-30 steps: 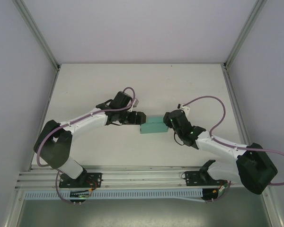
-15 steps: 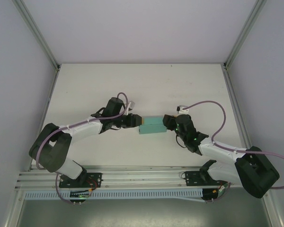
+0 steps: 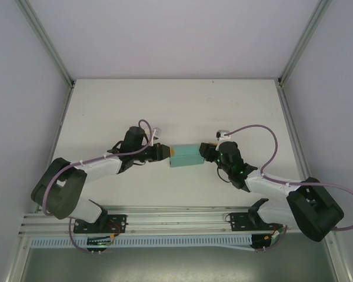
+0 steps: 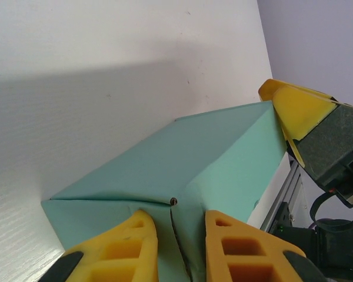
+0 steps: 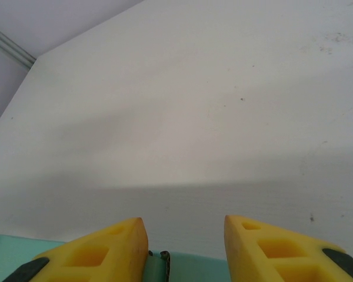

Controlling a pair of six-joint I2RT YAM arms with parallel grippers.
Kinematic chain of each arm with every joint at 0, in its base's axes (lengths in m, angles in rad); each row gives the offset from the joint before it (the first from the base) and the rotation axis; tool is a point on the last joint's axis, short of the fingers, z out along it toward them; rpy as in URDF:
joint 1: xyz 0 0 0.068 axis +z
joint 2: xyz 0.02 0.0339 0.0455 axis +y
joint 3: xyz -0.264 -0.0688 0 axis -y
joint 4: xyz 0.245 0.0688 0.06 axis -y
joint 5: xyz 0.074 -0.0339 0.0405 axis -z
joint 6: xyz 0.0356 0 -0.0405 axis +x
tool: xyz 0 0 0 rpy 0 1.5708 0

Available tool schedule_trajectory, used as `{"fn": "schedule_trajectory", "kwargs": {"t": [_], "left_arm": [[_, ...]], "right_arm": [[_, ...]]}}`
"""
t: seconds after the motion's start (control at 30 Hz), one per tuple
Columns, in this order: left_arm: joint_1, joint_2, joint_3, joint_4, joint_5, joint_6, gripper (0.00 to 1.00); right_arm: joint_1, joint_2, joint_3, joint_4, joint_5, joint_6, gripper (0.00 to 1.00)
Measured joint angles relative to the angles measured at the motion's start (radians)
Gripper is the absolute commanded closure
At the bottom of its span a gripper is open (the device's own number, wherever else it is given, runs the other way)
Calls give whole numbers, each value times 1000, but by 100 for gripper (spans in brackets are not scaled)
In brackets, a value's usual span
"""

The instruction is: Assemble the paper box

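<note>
L arm (image 3: 100,164) stretched low over table (image 3: 165,100), reaching right from base at near-left corner. L gripper (image 3: 163,153) pointed right, at left end of box (image 3: 186,155). From left wrist cam: claw (image 4: 175,247) spread w/ a narrow gap, yellow fingertips (image 4: 135,247) right at near end wall of box (image 4: 182,170), slit in that wall running down into the gap. Contact vs. just beside: can't tell.

R arm (image 3: 270,188) bent, coming in from near-right, green lights on wrist. R gripper (image 3: 209,151) pointed left, at right end of box. From right wrist cam: claw (image 5: 184,235) spread wide, yellow fingertips (image 5: 123,247) over top edge of box (image 5: 12,258), teal strip at bottom of frame, partly hidden behind them. From left wrist cam, one yellow fingertip (image 4: 294,111) of R gripper touching far top corner of box.

Box: folded up, plain teal card, small shallow rectangular block. Lying flat at mid-table, between both grippers, long axis left-right. Crisp edges, tiny hole where near-end seams meet.

Purple cables (image 3: 256,132) looped over both arms.
</note>
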Motion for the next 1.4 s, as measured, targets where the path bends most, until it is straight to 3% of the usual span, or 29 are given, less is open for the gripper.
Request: {"fn": "schedule_trajectory", "kwargs": {"t": [0.03, 0.2, 0.3, 0.57, 0.67, 0.9, 1.07, 1.13, 1.23, 1.33, 1.4], "left_arm": [[0, -3, -5, 5, 0, 0, 64], [1, -5, -12, -8, 31, 16, 52], [-1, -4, 18, -72, 46, 35, 41], [-13, -2, 145, -283, 45, 80, 26], [-13, -29, 159, -334, 7, 88, 25], [-9, -151, 116, -409, -87, 91, 28], [-6, -143, 82, -403, -70, 80, 40], [-6, -120, 72, -389, -51, 76, 50], [-4, -92, 68, -341, -10, 77, 54], [2, -41, 69, -289, 60, 77, 71], [5, -15, 81, -264, 109, 87, 87]], "right_arm": [[0, 0, -2, 5, -5, -4, 60], [0, -9, -4, 2, -6, -11, 61], [0, -28, 9, -41, -6, -11, 62], [0, -41, 47, -133, -5, 0, 63], [1, -41, 50, -141, -5, 4, 63], [1, -41, 53, -149, -5, 16, 63], [1, -41, 54, -151, -5, 17, 63], [1, -42, 55, -152, -6, 19, 63], [2, -42, 58, -157, -5, 19, 63], [0, -42, 59, -161, -3, 20, 63], [-2, -43, 60, -165, 5, 24, 63]]}}
